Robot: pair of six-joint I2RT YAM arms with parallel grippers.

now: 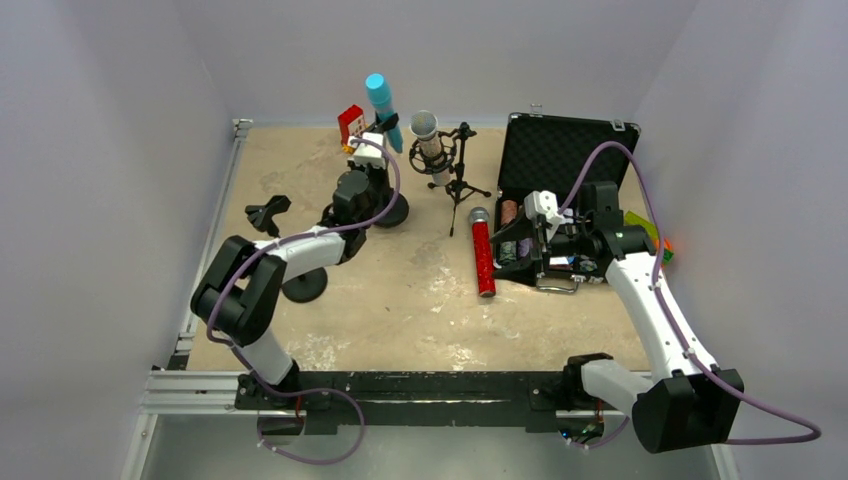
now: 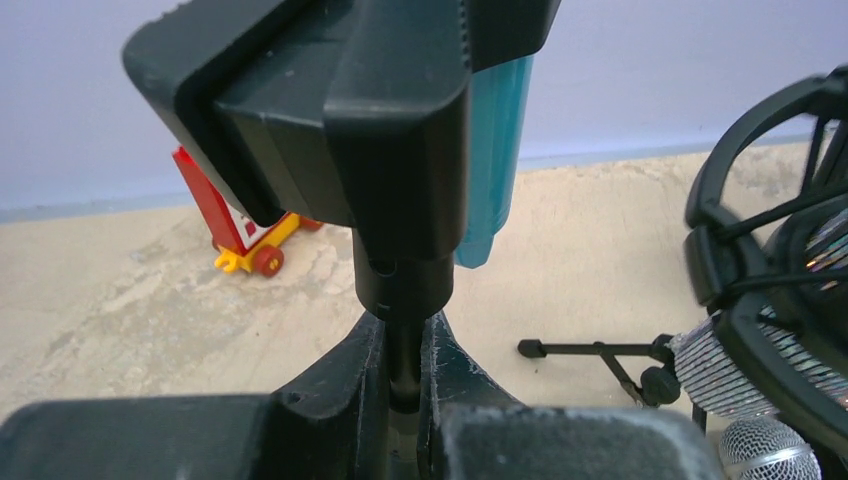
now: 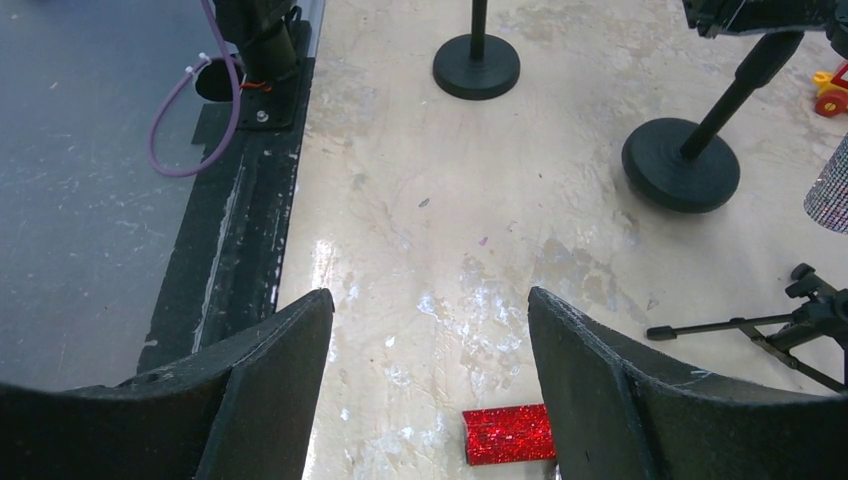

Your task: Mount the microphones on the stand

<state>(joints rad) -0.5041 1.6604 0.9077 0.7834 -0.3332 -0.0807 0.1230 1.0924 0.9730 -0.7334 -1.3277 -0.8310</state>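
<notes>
ROBOTICS LAB TEST CELL: Two white-and-black robot arms, the left arm [image 1: 250, 290] and the right arm [image 1: 650, 310], stand bolted to a black bar [image 1: 430, 385] on an aluminium frame [image 1: 190, 385] along the bottom of the overhead view. Purple cables [image 1: 770, 425] loop loose from their joints. Plain lilac-grey walls [image 1: 110, 150] box in a scuffed, stained beige tabletop [image 1: 420, 310] on three sides. Props are set out on it: a black round-based microphone stand [image 3: 680, 165], upper right in the right wrist view; an open foam-lined black case [image 1: 565, 150], upper right overhead; and a small red toy truck [image 1: 351, 124] by the back wall.
</notes>
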